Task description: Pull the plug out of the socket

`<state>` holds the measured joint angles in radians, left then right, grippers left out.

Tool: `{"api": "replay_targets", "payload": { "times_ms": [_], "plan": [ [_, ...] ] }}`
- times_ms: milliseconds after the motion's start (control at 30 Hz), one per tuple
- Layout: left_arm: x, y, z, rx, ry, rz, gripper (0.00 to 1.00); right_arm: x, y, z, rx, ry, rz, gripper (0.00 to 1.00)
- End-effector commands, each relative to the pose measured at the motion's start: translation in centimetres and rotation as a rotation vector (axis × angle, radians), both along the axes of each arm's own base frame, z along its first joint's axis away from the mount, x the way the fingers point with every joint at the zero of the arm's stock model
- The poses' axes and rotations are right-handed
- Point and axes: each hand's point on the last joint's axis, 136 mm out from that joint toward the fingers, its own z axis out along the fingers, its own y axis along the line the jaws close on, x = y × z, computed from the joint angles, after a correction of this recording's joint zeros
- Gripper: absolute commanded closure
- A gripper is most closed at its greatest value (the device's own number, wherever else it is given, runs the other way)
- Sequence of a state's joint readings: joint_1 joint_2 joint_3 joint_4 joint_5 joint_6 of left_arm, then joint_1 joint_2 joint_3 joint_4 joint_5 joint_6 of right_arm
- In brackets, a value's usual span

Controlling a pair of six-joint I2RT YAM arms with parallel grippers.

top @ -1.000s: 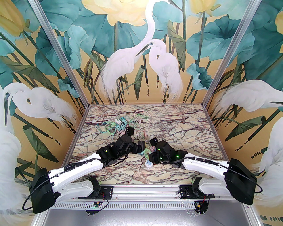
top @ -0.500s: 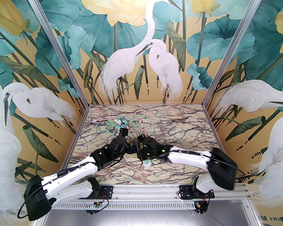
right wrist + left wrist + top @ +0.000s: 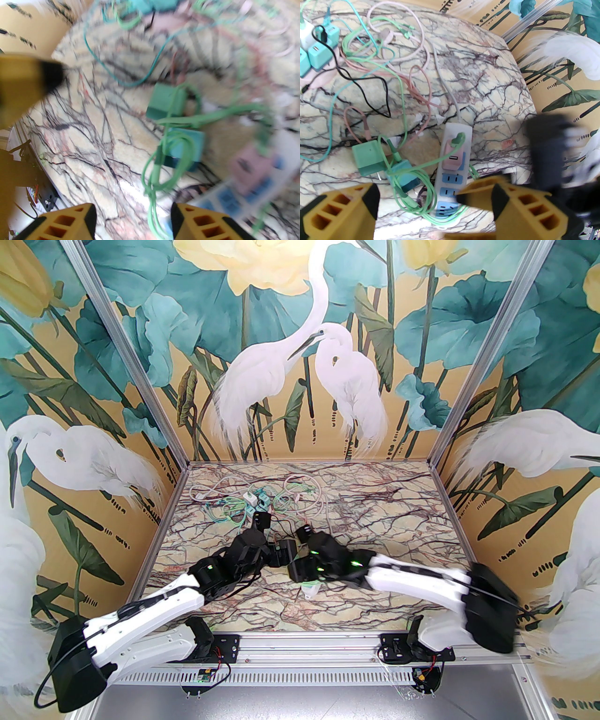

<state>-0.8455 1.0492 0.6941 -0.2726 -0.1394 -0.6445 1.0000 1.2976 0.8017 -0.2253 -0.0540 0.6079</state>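
A white power strip (image 3: 453,131) with blue sockets lies on the marble table (image 3: 487,70). A pink plug (image 3: 452,159) with a green cable sits in its far socket. My left gripper (image 3: 431,211) hovers open just in front of the strip's near end, its right finger (image 3: 518,206) to the right of the strip. In the blurred right wrist view, my right gripper (image 3: 133,222) is open above a green cable loop, with the strip (image 3: 236,194) and pink plug (image 3: 250,168) to its right. From above, both wrists cover the strip except its near tip (image 3: 310,590).
A loose green adapter (image 3: 369,158) and a teal adapter (image 3: 405,174) lie left of the strip among tangled green, pink and black cables. A second pink strip holding teal and white adapters (image 3: 316,54) sits at the back left (image 3: 255,505). Patterned walls enclose the table.
My right arm has swung left and now covers the pink plug from above; it is still moving and blurred. My left arm has drawn slightly left and back.
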Motion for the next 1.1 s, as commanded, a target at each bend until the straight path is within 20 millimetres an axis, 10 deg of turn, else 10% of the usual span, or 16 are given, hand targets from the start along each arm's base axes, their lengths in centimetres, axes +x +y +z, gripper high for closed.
{"api": "replay_targets", "payload": {
  "times_ms": [0,367,1067],
  "plan": [
    [-0.2,-2.4,1.1,-0.041,0.004,-0.051,0.17,0.4,-4.2,-0.8,-0.081,-0.039,-0.092,0.4],
    [-2.0,-8.0,-2.1,-0.029,0.089,-0.175,0.35,2.3,-11.9,-2.8,0.011,0.026,-0.362,0.51],
    [2.9,-10.4,-8.1,0.044,0.117,-0.226,0.38,2.4,-13.0,-4.0,0.042,0.054,-0.39,0.51]
  ]
}}
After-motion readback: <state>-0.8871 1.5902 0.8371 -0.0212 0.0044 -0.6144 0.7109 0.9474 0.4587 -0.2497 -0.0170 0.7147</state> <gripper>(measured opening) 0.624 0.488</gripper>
